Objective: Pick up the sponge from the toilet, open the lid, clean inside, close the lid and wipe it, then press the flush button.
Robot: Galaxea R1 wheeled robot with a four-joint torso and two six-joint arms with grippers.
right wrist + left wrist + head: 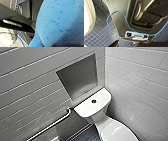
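Note:
The white toilet [100, 118] stands in the corner of the tiled room. Its flat tank top [86, 109] carries a dark round flush button [93, 101]. The glossy lid [120, 133] lies down over the bowl at the lower right of the head view. The bright blue sponge [60, 22], porous and speckled, sits very close to the right wrist camera, and my right gripper is shut on it. My left gripper is open with nothing in it. The left wrist camera looks down at the dark blue tiled floor [99, 33], with a white curved toilet edge [87, 18] beside it.
A flat grey wall panel [78, 75] sits above the tank. A metal grab bar [52, 124] runs along the tiled wall left of the toilet. White tiled walls close in on both sides. A thin blue cable [121, 13] loops over the robot's grey body.

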